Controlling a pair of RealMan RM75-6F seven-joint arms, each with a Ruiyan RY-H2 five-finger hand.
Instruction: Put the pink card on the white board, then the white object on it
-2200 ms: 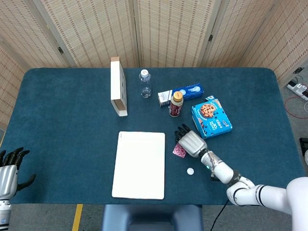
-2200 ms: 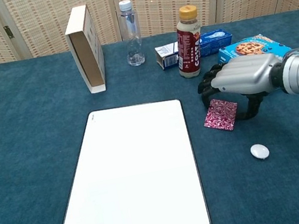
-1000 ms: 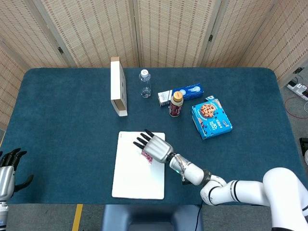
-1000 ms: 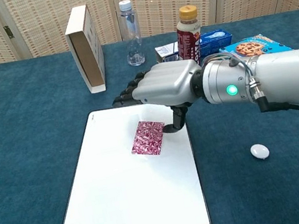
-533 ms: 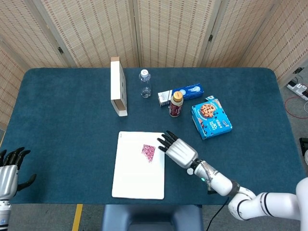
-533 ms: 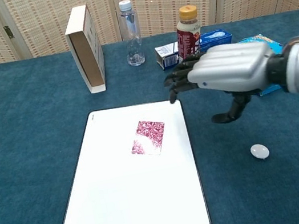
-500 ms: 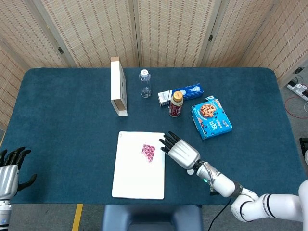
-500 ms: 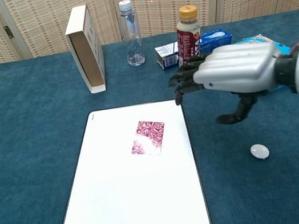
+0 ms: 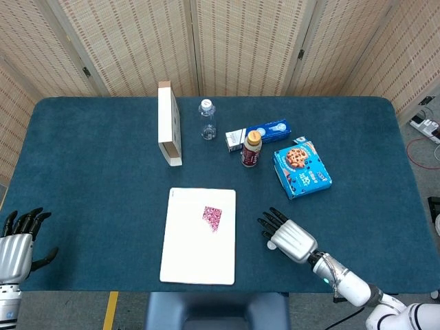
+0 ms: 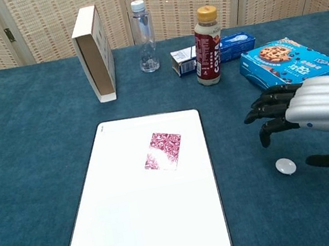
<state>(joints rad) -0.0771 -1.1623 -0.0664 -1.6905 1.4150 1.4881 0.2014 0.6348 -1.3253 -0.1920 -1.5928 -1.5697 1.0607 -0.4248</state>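
The pink card [image 9: 212,218] [image 10: 163,150] lies flat on the white board [image 9: 196,258] [image 10: 144,222], in its upper middle part. A small round white object [image 10: 286,166] rests on the blue cloth to the right of the board; in the head view it peeks out at the edge of my right hand [image 9: 271,244]. My right hand [image 9: 292,238] [image 10: 316,113] hovers just above it, open, with fingers spread and nothing held. Far off at the lower left edge, my left hand [image 9: 15,246] is open and empty.
At the back stand an upright white box [image 9: 168,133] [image 10: 92,51], a clear bottle [image 9: 207,118] [image 10: 144,35], a brown drink bottle [image 9: 251,148] [image 10: 206,45], a long blue-and-white box and a blue cookie box [image 9: 302,167] [image 10: 289,61].
My right hand let go of the pink card on the board, then drew back to the right and now hovers over the white object.
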